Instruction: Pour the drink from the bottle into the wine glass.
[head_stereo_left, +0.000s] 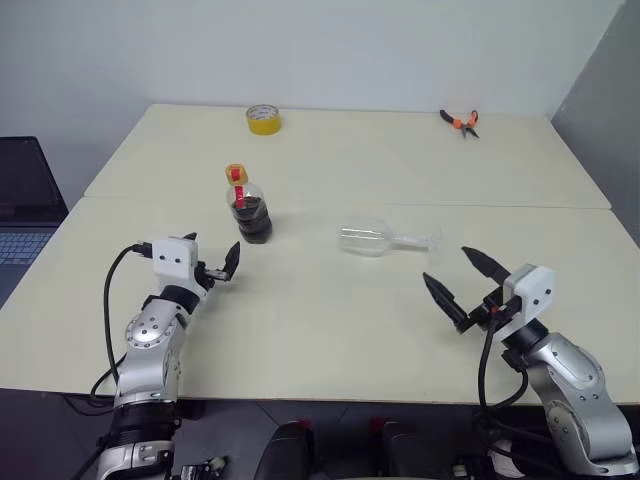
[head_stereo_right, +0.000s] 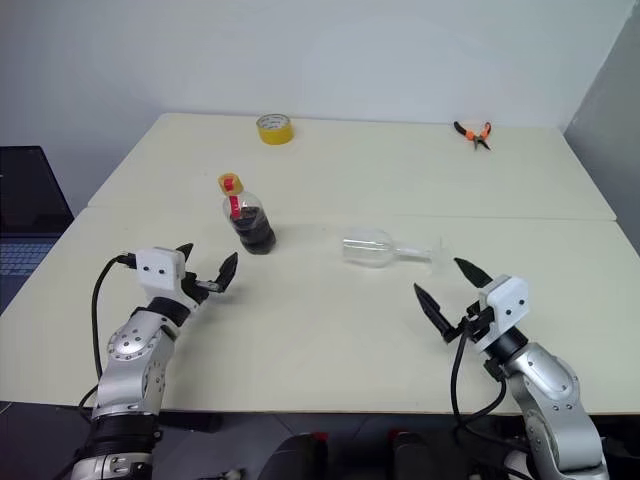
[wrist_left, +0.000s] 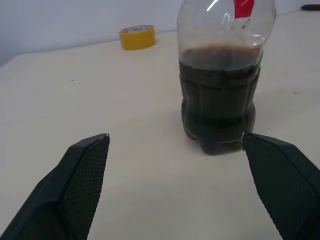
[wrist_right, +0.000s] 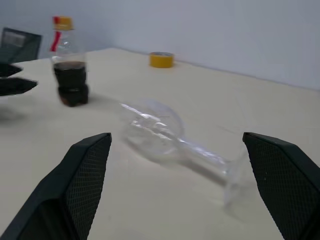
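Observation:
The bottle (head_stereo_left: 248, 205) stands upright left of the table's middle, yellow cap on, a red strip at its neck. The dark brown drink (wrist_left: 219, 107) fills its lower half. The clear wine glass (head_stereo_left: 375, 238) lies on its side at mid-table, bowl toward the bottle, foot pointing right. My left gripper (head_stereo_left: 212, 250) is open, level, just short of the bottle and apart from it. My right gripper (head_stereo_left: 447, 265) is open near the front right, close to the glass's foot, holding nothing. In the right wrist view the glass (wrist_right: 155, 127) lies beyond the open fingers.
A yellow tape roll (head_stereo_left: 263, 119) sits at the back of the table, and orange-handled pliers (head_stereo_left: 460, 122) lie at the back right. A laptop (head_stereo_left: 25, 200) stands off the table's left side. A seam (head_stereo_left: 340, 203) runs across the tabletop behind the bottle.

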